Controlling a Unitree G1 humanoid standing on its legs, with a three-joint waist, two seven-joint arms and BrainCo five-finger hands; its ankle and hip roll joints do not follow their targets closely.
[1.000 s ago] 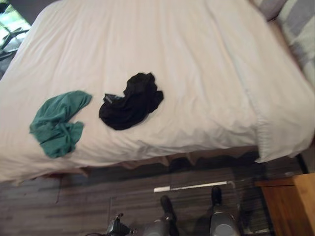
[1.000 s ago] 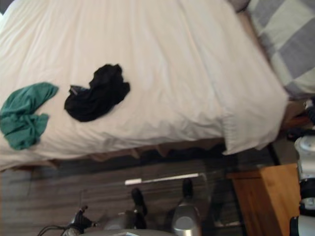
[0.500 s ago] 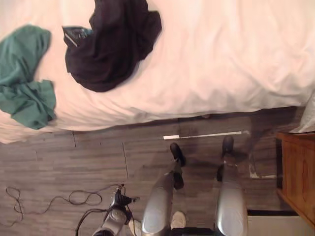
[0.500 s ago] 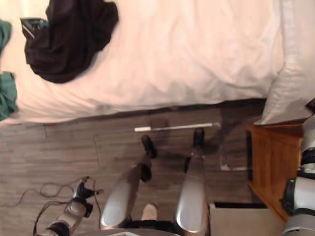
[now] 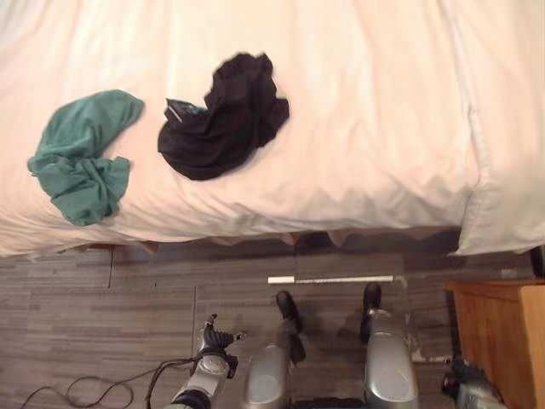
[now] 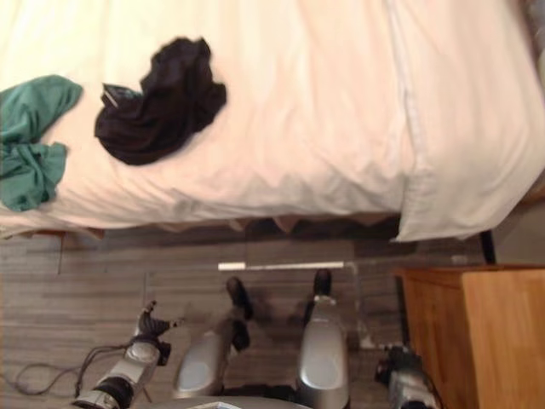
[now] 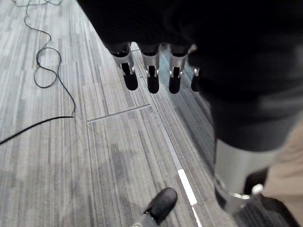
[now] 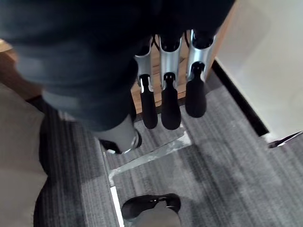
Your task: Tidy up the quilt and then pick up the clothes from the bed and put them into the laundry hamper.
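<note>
**Standing off the bed, both hands empty, clothes not yet touched**

Since half a second ago my head camera has tipped back up: the whole picture has shifted, so more of the bed is in sight again, and the clothes themselves lie as they did.

From my left eye, the white quilt [image 5: 358, 111] lies spread fairly smooth over the bed, its edge hanging toward the floor. On it, near that edge, the black garment [image 5: 223, 129] is bunched up, and the green garment [image 5: 78, 158] is crumpled just to its left, the two apart. My left hand [image 5: 213, 354] hangs low over the grey floor [image 5: 94, 298].

From my right eye, the same layout, with a wooden nightstand [image 6: 477, 332] on my right below the quilt's corner, and my right hand [image 6: 400, 371] low beside it.

In the left wrist view, my left hand's fingers [image 7: 151, 75] hang straight and apart over the floor, holding nothing.

In the right wrist view, my right hand's fingers [image 8: 170, 99] are likewise straight and empty.

I judge the quilt mostly tidy, so the pickup comes next. To do it well I should step close, reach over the quilt's edge, and gather the black garment from above at its thickest bunch, so that I don't drag the quilt along. I see no hamper yet.
</note>
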